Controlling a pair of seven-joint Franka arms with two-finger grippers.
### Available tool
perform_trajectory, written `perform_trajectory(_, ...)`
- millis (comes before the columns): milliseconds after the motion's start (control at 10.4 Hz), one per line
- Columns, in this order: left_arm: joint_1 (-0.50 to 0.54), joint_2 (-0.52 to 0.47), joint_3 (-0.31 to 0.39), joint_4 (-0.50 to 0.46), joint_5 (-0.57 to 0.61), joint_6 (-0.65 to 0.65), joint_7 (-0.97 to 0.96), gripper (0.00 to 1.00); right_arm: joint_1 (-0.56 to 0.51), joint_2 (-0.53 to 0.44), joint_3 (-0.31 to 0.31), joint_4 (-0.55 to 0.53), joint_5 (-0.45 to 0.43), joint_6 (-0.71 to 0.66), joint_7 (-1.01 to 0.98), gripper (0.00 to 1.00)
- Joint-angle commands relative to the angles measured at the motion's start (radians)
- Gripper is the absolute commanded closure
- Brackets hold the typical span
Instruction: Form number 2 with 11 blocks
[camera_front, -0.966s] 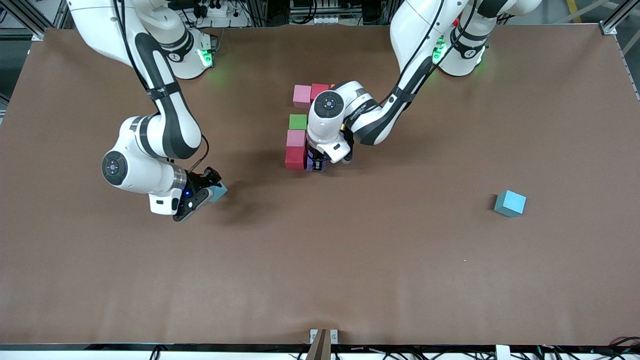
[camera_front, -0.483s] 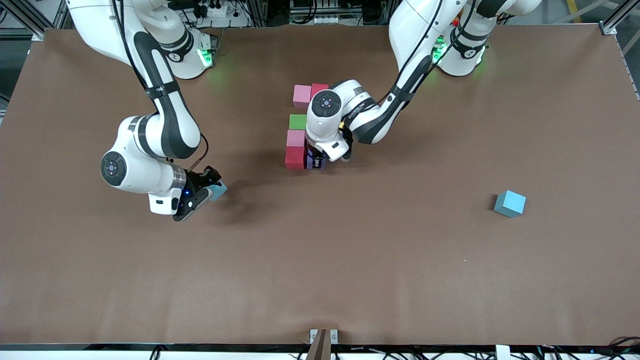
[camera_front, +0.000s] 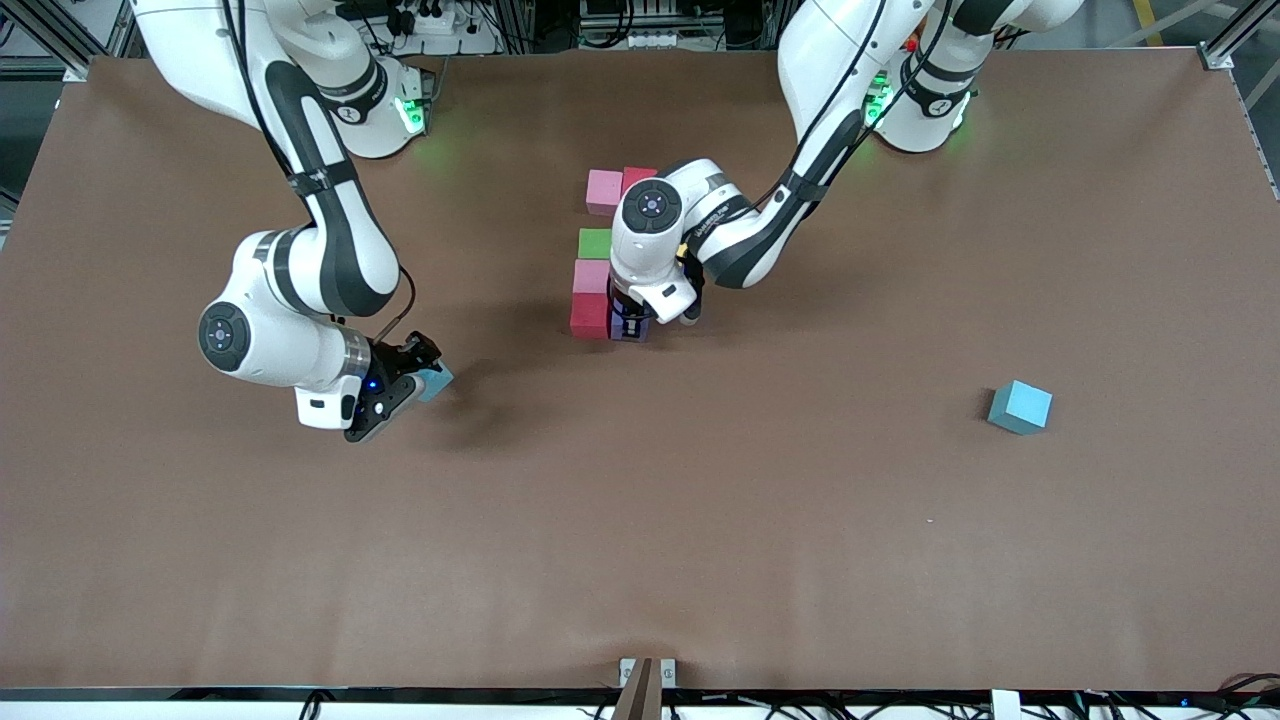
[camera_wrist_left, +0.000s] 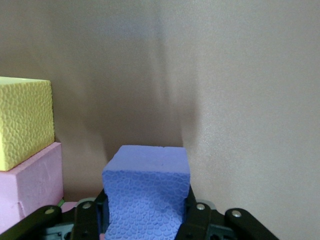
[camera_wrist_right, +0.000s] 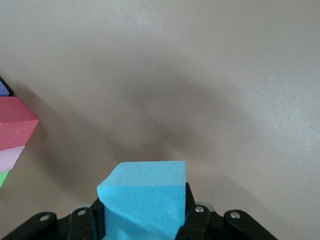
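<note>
Two arms (camera_front: 320, 200), at least nine blocks (camera_front: 595, 243)

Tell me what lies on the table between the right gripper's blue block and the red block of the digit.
Nothing: in the front view only bare brown table separates the right gripper and its blue block from the red block.

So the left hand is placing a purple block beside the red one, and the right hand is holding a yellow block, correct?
Not quite. The right hand holds a teal-blue block, not a yellow one; the right wrist view shows it between the fingers. The left hand does hold the purple block beside the red one.
</note>
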Motion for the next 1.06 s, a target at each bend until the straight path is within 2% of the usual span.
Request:
perform_trajectory(0, -0.004, 0.008, 0.000, 0.021, 0.018, -0.022, -0.015, 0.93, 0.001, -0.022, -0.003, -0.005, -0.017, -0.017, 0.015, 0.59)
perform_trajectory(772, -0.004, 0.028, 0.000, 0.044, 0.015, -0.022, -0.018, 0.92, 0.006, -0.021, -0.003, -0.005, -0.017, -0.014, 0.017, 0.59)
perform_trajectory(869, -0.004, 0.028, 0.000, 0.044, 0.015, -0.022, -0.017, 0.88, 0.007, -0.021, -0.003, -0.006, -0.017, -0.014, 0.017, 0.59)
perform_trajectory(966, -0.004, 0.028, 0.000, 0.044, 0.015, -0.022, -0.017, 0.66, 0.007, -0.021, -0.003, -0.005, -0.017, -0.014, 0.017, 0.59)
